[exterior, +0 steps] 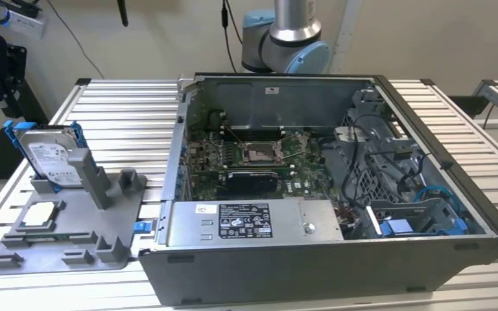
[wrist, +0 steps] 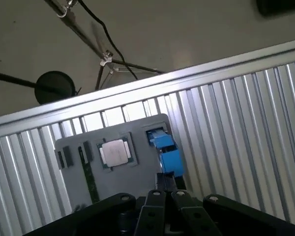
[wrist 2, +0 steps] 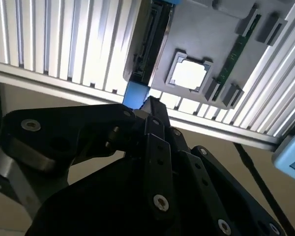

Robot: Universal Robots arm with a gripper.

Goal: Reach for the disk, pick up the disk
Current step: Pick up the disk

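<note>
In the exterior view, a slatted metal tabletop [exterior: 119, 110] carries an open computer case [exterior: 318, 259] from the centre out to three o'clock. The base of the robot arm [exterior: 288, 45] stands behind the case at twelve o'clock. At nine o'clock sits a grey moulded fixture [exterior: 119, 220]. The disk [exterior: 50, 155] stands upright in a slot in it (silver-grey, white label facing us, blue rails rising on either side). Nothing touches the disk there. A small square silver chip [exterior: 41, 216] lies flat in the fixture at the disk's six o'clock, close by but apart from it.

In the second wrist view, we look past the black gripper [wrist 2: 150, 104] onto the fixture [wrist 2: 211, 34]. The jaws are closed together into one narrow tip and grip nothing. The tip lines up with the blue rail end of the disk [wrist 2: 150, 39], seen edge-on just beside the chip [wrist 2: 189, 73]. A thin green memory strip [wrist 2: 233, 54] lies beyond the chip.

In the first wrist view, the gripper [wrist: 164, 181] points at the disk [wrist: 167, 155], which shows as a blue rail. The chip [wrist: 115, 151] sits beside it on the fixture [wrist: 142, 125].
</note>
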